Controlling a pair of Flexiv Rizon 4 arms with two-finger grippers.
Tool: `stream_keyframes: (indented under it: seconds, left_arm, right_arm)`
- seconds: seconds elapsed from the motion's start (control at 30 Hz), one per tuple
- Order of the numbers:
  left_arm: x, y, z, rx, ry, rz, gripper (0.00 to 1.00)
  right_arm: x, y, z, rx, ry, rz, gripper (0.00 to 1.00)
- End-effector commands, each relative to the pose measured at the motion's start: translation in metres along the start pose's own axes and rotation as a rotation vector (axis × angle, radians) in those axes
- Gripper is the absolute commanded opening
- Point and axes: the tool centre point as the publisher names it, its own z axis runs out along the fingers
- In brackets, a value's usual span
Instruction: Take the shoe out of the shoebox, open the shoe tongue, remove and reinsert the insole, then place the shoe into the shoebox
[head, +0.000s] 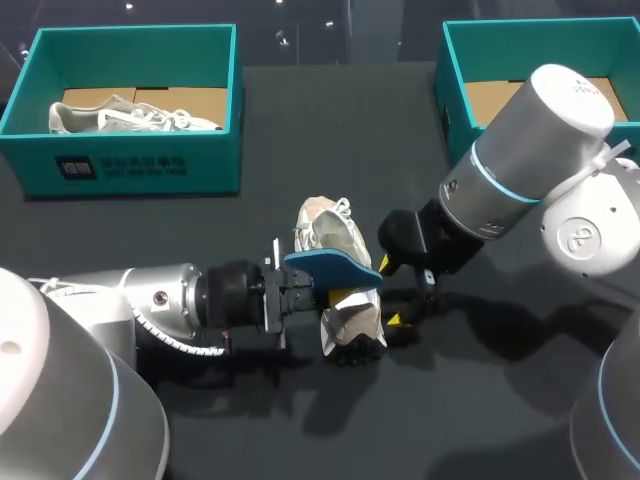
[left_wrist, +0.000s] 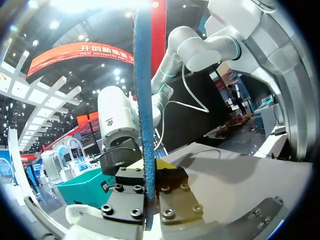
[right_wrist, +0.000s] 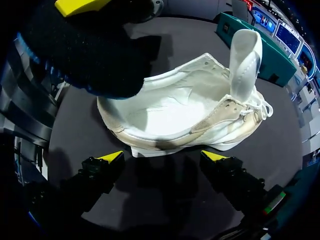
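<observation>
Shoe (head: 330, 232) out on the dark table (head: 300, 130), about mid-table, well apart from both teal boxes. White and beige, laces at the far end, heel end nearer the robot. Opening turned toward the right gripper (head: 391, 292).

In the right wrist view, shoe (right_wrist: 170, 110) just ahead of that gripper (right_wrist: 163, 156), tongue (right_wrist: 245, 60) standing up clear of the opening, pale inner bed plain to see. Right fingers spread wide, one yellow tip to each side, touching nothing; shoe beyond them, not between them.

Blue insole (head: 335, 268) out of the shoe and held above it, clamped in the left gripper (head: 322, 290), entering from the left side. In the left wrist view, insole (left_wrist: 145, 100) seen edge-on as a thin blue strip rising from between the fingers of the left gripper (left_wrist: 150, 172), pinched from both sides. From the right wrist view, dark underside of the insole (right_wrist: 85, 55) over the rear part of the shoe; touching it or not, cannot tell.

Left shoebox (head: 130, 165) at the far left corner, second white shoe (head: 130, 118) lying inside on its cardboard floor. Right shoebox (head: 455, 90) at the far right, partly hidden behind the right arm, cardboard floor showing.
</observation>
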Motion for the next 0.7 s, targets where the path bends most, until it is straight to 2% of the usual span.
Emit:
stream_keyframes:
  seconds: [0.03,0.7]
  left_arm:
    - [0.000,0.007,0.007,-0.001,-0.003,0.000,0.00]
    - [-0.004,0.033,0.009,-0.033,-0.037,-0.042,0.00]
  right_arm:
    - [0.000,0.000,0.002,0.001,0.000,0.000,1.00]
    - [0.000,0.000,0.002,0.001,0.000,0.000,1.00]
